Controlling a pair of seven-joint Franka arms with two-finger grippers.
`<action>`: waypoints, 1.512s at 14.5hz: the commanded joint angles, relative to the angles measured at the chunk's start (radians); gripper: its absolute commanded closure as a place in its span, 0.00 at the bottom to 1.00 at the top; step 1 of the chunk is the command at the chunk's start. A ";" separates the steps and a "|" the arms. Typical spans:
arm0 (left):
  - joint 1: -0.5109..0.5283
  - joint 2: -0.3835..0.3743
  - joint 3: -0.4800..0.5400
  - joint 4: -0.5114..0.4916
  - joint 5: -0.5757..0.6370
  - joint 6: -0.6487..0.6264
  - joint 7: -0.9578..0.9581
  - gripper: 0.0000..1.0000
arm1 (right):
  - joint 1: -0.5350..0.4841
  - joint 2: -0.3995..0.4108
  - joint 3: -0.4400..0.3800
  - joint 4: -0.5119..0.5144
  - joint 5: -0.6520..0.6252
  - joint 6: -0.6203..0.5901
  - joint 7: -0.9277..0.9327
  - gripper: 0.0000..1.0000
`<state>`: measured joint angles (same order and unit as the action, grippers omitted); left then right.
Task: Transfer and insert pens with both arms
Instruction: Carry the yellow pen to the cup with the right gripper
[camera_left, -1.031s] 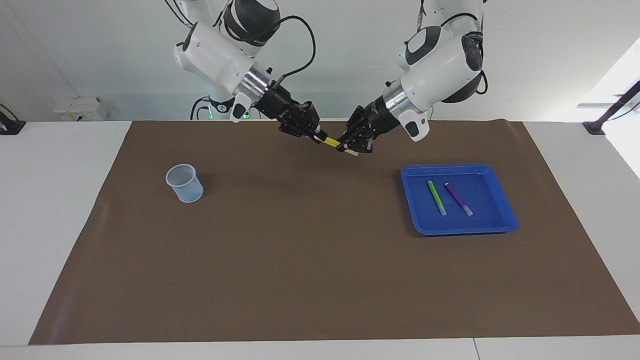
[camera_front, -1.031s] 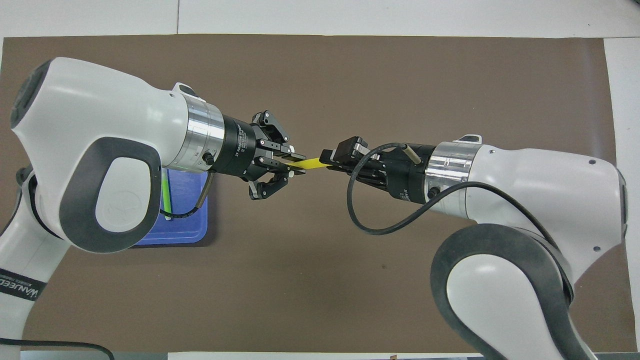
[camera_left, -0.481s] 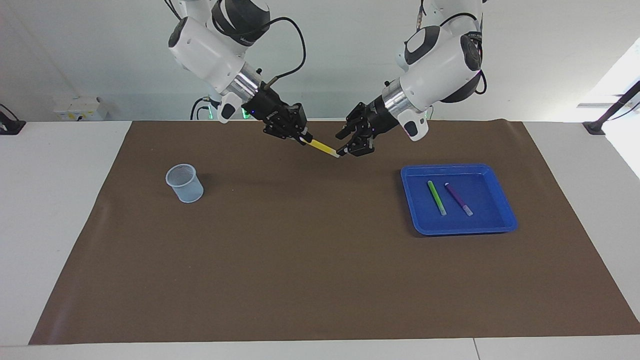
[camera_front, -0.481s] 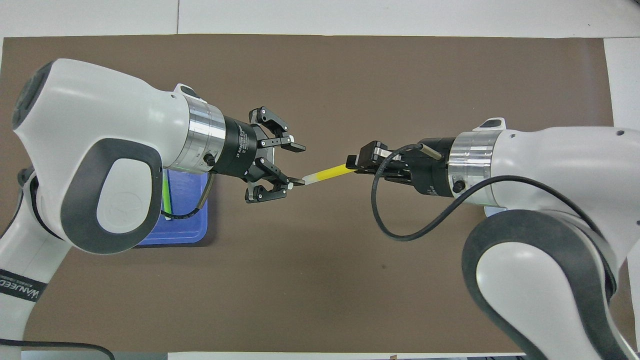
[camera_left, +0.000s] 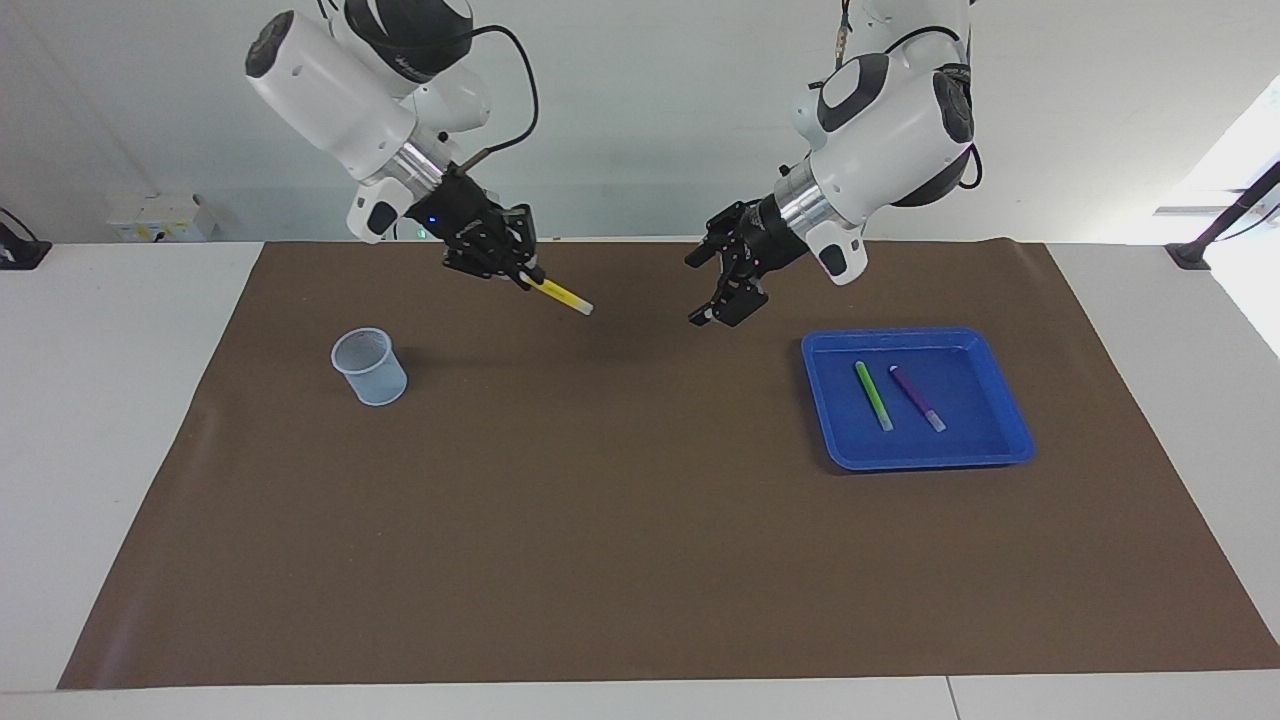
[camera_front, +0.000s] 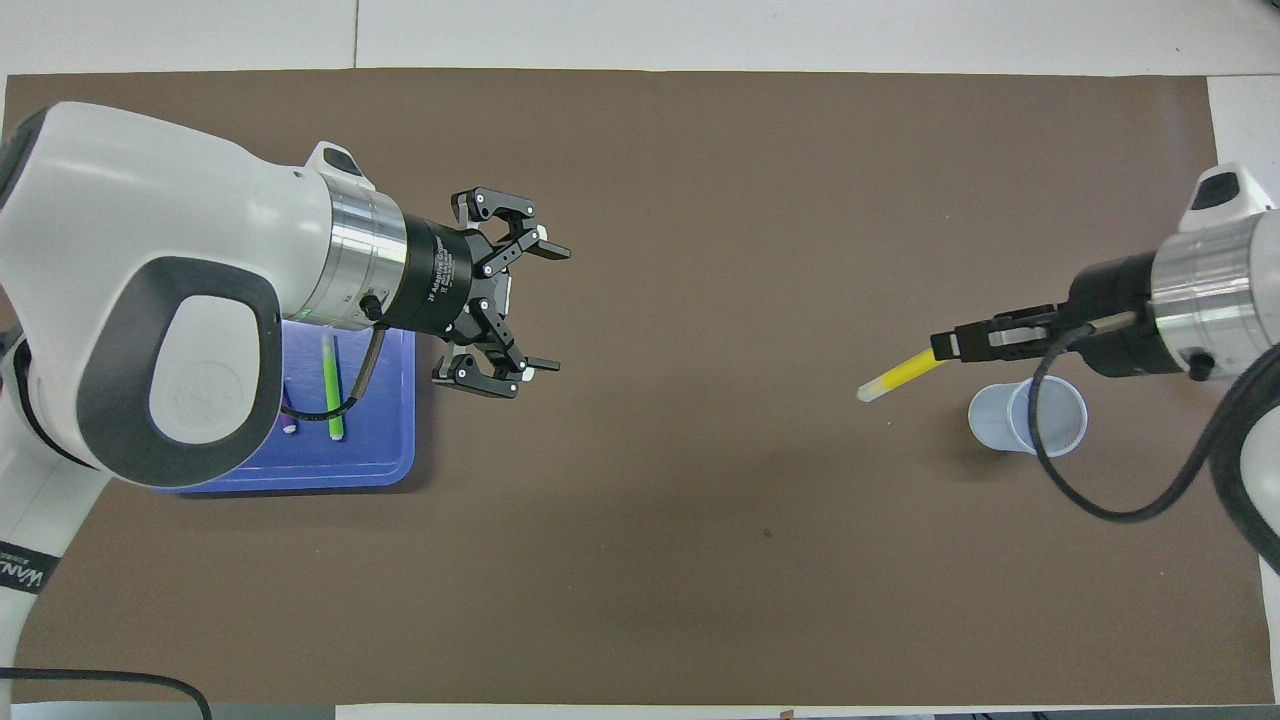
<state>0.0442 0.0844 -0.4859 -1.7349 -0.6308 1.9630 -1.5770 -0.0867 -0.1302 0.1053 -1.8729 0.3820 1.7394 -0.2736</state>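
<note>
The right gripper (camera_left: 522, 272), closed on the upper end of the yellow pen (camera_left: 562, 295), hangs over the brown mat (camera_left: 640, 560) about midway between its front and back edges. The pen's long axis slants downward, its pale tip pointing away from the clear cup (camera_left: 370, 367) toward the mat's middle. The cup stands empty, toward the right arm's end of the mat; the right arm is by far the nearer to it. By this reading, the insertion turns on bringing the tilted pen upright above the cup's mouth. The left gripper (camera_left: 725, 285), jaws spread wide and empty, hangs beside the blue tray (camera_left: 985, 456). In the tray lie the green pen (camera_left: 873, 396) and the purple pen (camera_left: 917, 398), side by side, apart.
</note>
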 joint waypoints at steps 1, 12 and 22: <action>0.069 -0.064 0.003 -0.078 0.028 -0.059 0.205 0.00 | -0.047 -0.003 0.014 0.001 -0.203 -0.032 -0.142 1.00; 0.269 -0.072 0.003 -0.225 0.426 -0.089 1.196 0.00 | -0.128 -0.016 0.016 -0.290 -0.419 0.201 -0.230 1.00; 0.348 0.064 0.004 -0.345 0.706 0.203 1.583 0.00 | -0.116 0.026 0.019 -0.301 -0.416 0.270 -0.183 0.00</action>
<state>0.3743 0.1286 -0.4767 -2.0572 0.0411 2.1140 -0.0511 -0.1939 -0.1096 0.1132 -2.1928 -0.0230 2.0066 -0.4743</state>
